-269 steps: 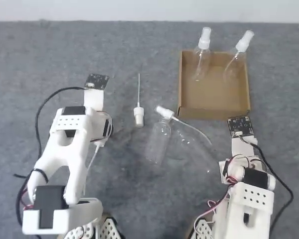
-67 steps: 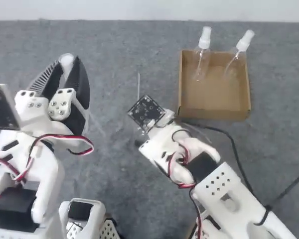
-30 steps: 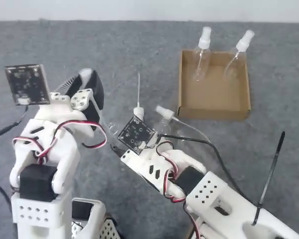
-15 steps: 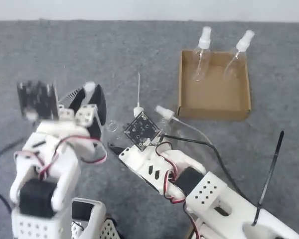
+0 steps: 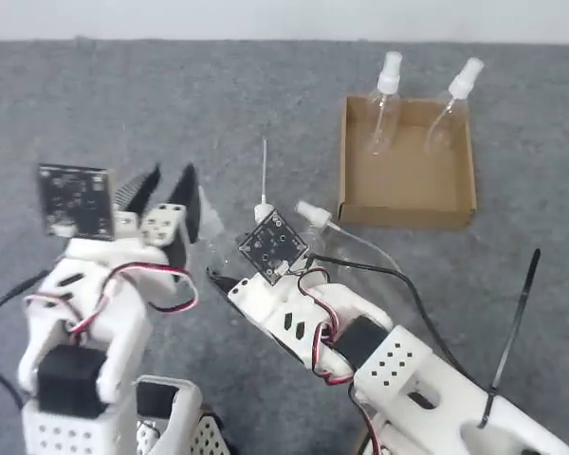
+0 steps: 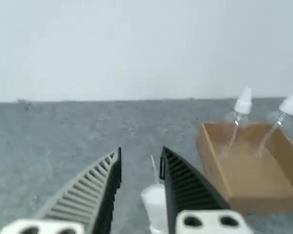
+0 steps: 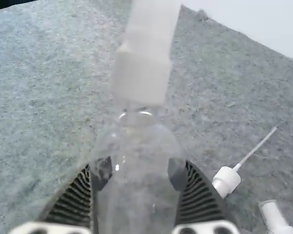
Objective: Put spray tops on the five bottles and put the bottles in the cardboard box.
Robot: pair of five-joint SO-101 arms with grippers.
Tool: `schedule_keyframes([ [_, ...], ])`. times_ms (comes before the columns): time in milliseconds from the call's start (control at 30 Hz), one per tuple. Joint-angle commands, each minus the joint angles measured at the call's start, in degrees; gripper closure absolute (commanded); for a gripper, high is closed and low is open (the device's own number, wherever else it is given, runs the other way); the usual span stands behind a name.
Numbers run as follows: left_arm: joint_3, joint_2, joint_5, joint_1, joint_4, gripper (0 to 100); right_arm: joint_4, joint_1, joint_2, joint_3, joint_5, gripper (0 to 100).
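Bottle (image 7: 134, 146) gripped in right hand (image 7: 136, 169); left hand (image 6: 140, 152) spread open.

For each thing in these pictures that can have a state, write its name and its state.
left tool: open.
right tool: shut on the held bottle.
spray top: at the held bottle's mouth, seating unclear.
boxed bottles: topped, leaning inside the box.
cardboard box: open, holding two bottles.
loose spray tops: lying unattached.
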Motion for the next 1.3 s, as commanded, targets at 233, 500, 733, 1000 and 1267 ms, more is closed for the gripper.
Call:
schedule_keyframes([
  [233,7.1,0.8,-4.1,-1.4,-6.5,88,-0.8,-0.3,-0.1,-0.6,-0.4,99.2],
  [500,8.7,0.6,-4.1,-1.2,-2.6,88,-0.8,-0.3,-0.1,-0.6,-0.4,99.2],
  [733,8.7,0.6,-4.1,5.0,-1.7,89,-0.8,0.2,-0.1,-0.6,-0.4,99.2],
  [1000,7.8,0.5,-4.1,6.2,-2.0,88,-0.8,4.3,-0.1,-0.6,-0.6,99.2],
  [1267,-2.3,0.5,-3.7,-1.8,-1.6,83,-0.8,6.2,-0.1,-1.0,-0.4,99.2],
])
